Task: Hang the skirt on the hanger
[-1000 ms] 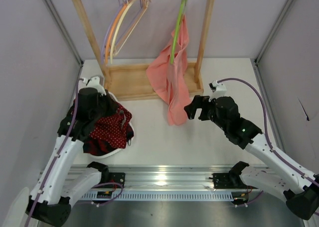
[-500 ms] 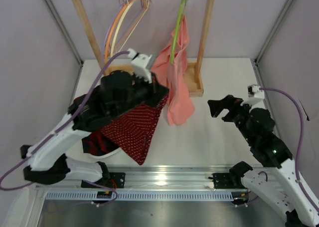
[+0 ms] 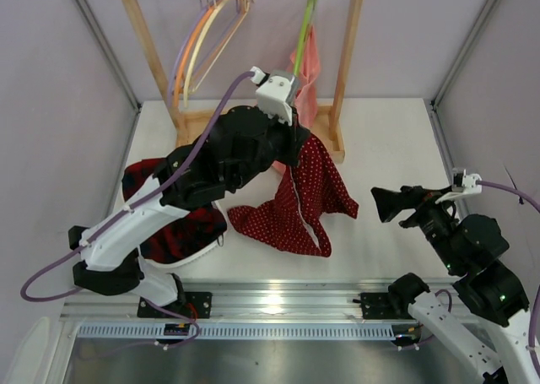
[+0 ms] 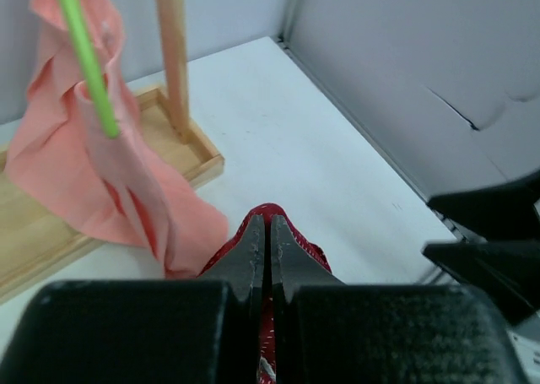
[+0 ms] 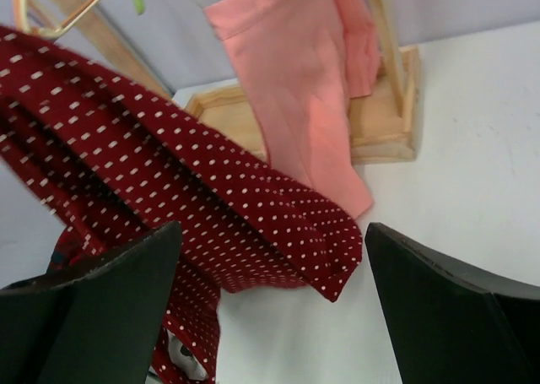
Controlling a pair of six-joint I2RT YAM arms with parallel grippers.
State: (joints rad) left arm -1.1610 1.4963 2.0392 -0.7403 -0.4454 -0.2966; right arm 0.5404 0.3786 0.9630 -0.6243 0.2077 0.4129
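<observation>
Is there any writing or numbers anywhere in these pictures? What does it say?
No words, numbers, brands or signs can be read in any view.
skirt: only a pattern of small white dots, no letters.
pink cloth: plain, no label showing.
lime-green hanger: plain, no marking.
wooden rack: bare wood, nothing printed.

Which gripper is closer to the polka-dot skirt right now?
Left. The left gripper is shut on the skirt, holding its upper part off the table. The right gripper is open, off to the skirt's right and not touching it.
</observation>
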